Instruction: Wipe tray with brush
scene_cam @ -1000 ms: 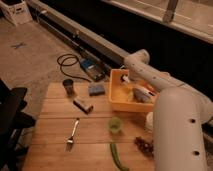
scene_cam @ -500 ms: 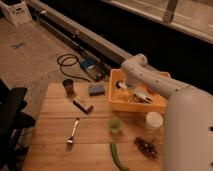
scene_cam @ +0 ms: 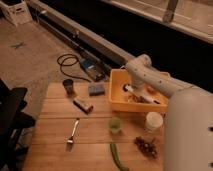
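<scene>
The arm reaches from the lower right of the frame up and over into the tray [scene_cam: 116,102], a yellow tub at centre right on the wooden tabletop [scene_cam: 55,132]. The hand [scene_cam: 136,91] is down inside the tray, near its middle. The brush [scene_cam: 142,95] lies inside the tray, white handle slanting toward the lower right; it sits at or just under the hand. Whether the hand has hold of it cannot be told, though its fingers are shut. Judged from this, the reach is made from above because the raised walls bar any sideways approach.

Around the tray:
- blue sponge [scene_cam: 96,89] just left of it
- dark cup [scene_cam: 68,86] further left
- small dark block [scene_cam: 83,105]
- fork [scene_cam: 73,133] at lower left
- green cup [scene_cam: 115,125] and white cup [scene_cam: 153,121] just before the front wall
- green pod [scene_cam: 118,157] and grapes [scene_cam: 145,145] at the bottom

The two cups stand closest and could be struck by the forearm.
</scene>
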Controlling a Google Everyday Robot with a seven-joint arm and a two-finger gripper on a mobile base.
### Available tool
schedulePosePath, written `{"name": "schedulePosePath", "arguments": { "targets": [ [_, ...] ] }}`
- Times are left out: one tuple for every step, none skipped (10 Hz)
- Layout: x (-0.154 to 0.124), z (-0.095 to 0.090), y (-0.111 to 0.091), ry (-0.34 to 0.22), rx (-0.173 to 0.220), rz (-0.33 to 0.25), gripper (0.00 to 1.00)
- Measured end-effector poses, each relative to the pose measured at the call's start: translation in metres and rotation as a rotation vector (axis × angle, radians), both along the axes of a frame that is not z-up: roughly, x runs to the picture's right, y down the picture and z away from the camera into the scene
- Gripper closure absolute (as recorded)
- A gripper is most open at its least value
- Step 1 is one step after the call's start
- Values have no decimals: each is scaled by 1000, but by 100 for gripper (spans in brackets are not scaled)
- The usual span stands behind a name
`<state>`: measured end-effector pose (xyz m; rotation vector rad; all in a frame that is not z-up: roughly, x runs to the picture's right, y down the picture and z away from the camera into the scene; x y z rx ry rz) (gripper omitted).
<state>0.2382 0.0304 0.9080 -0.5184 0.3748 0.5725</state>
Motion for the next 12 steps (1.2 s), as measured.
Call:
{"name": "schedulePosePath", "arguments": {
  "targets": [
    [7, 7, -11, 15, 11, 11, 100],
    [9, 16, -24, 20, 27, 23, 100],
    [7, 22, -34, 14, 42, 31, 100],
    [-1, 28, -46, -9, 62, 35, 100],
    [-11, 31, -50, -33, 77, 36, 100],
    [-22, 30, -51, -59, 86, 37, 100],
    [-38, 26, -49, -96, 93, 37, 100],
    [-44, 18, -41, -127, 95, 35, 100],
    [-45, 10, -34, -144, 93, 34, 100],
    [-49, 3, -25, -162, 84, 32, 100],
    [-52, -3, -16, -178, 69, 29, 100],
    [-56, -8, -6, -191, 47, 32, 100]
  ]
}}
